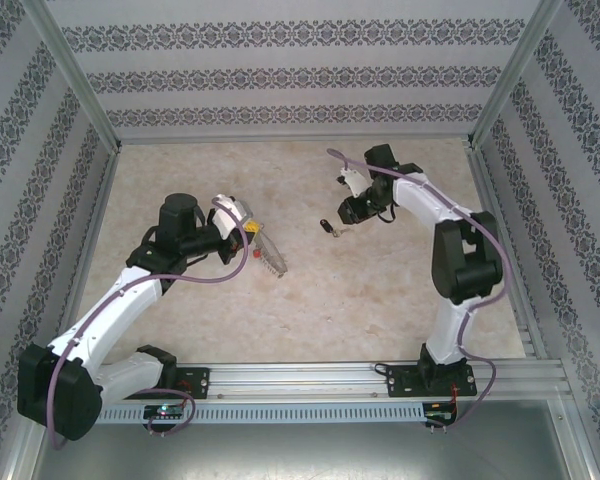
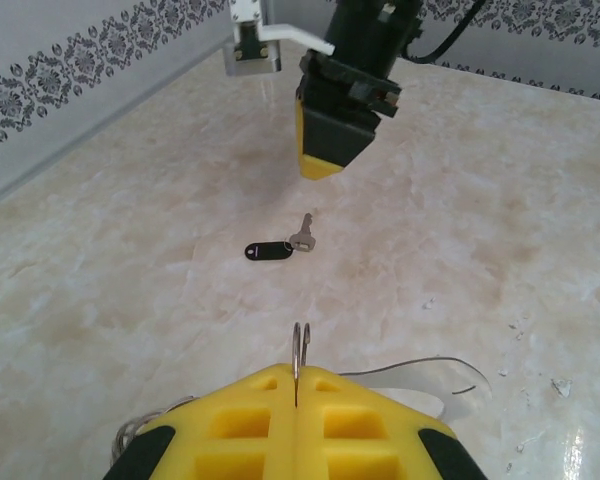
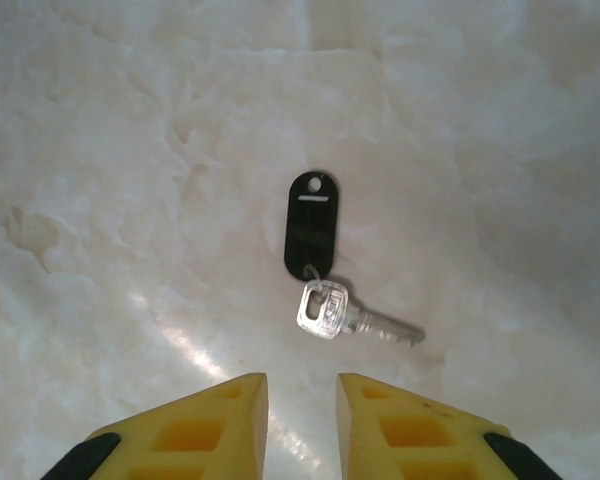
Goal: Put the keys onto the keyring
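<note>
A silver key point(image 3: 358, 317) tied to a black oval tag point(image 3: 311, 235) lies flat on the marble tabletop. My right gripper point(image 3: 302, 385) hovers just short of it, open with a narrow gap and nothing between the yellow fingers. From above, this gripper point(image 1: 342, 215) stands just beside the key point(image 1: 329, 228). My left gripper point(image 2: 297, 378) is shut on the keyring point(image 2: 300, 348), whose thin wire edge pokes up between the fingertips. The rest of the loop hangs below the left gripper point(image 1: 254, 243). The left wrist view shows the key and tag point(image 2: 280, 248) ahead, near the right gripper point(image 2: 325, 150).
A clear curved piece point(image 2: 435, 385) trails from the keyring on the right of my left fingers. Patterned walls and metal frame posts point(image 1: 90, 110) enclose the table. The base rail point(image 1: 310, 380) runs along the near edge. Small white flecks point(image 2: 560, 385) dot the surface.
</note>
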Controlling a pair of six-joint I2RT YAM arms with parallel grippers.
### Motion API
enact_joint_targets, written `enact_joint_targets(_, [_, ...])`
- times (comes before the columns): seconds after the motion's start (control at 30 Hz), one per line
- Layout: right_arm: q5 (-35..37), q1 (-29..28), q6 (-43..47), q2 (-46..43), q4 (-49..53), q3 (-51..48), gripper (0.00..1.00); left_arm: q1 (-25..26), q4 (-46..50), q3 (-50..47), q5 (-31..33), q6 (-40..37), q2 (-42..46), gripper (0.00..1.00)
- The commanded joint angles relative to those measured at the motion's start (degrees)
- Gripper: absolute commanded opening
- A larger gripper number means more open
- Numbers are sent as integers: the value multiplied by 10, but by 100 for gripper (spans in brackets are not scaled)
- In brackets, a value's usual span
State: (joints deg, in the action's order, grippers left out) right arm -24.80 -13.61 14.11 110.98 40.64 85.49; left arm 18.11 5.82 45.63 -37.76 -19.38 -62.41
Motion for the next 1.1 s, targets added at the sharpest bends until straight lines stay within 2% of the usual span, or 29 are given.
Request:
enact_joint_targets(0.0, [-19,-5,45,40,74,39,23,-10,-13,13,-30,11,-1,0])
enact_joint_targets(0.23, [18,-10,54,93,80,72,23,-12,-12,9,-34,14,-2,0])
enact_joint_targets(0.53, [-17,-27,58,153,115,120,22,-13,-21,5,-35,17,-3,0])
enact_joint_targets(0.67, [-2,-27,65,154,124,120,23,-12,-19,4,-37,19,-3,0])
enact_joint_targets(0.83, [-19,-17,69,151,126,110,24,-13,-18,4,-39,19,-1,0])
enact_joint_targets(1.07, [4,-26,68,130,76,75,25,-12,-19,3,-38,19,-2,0])
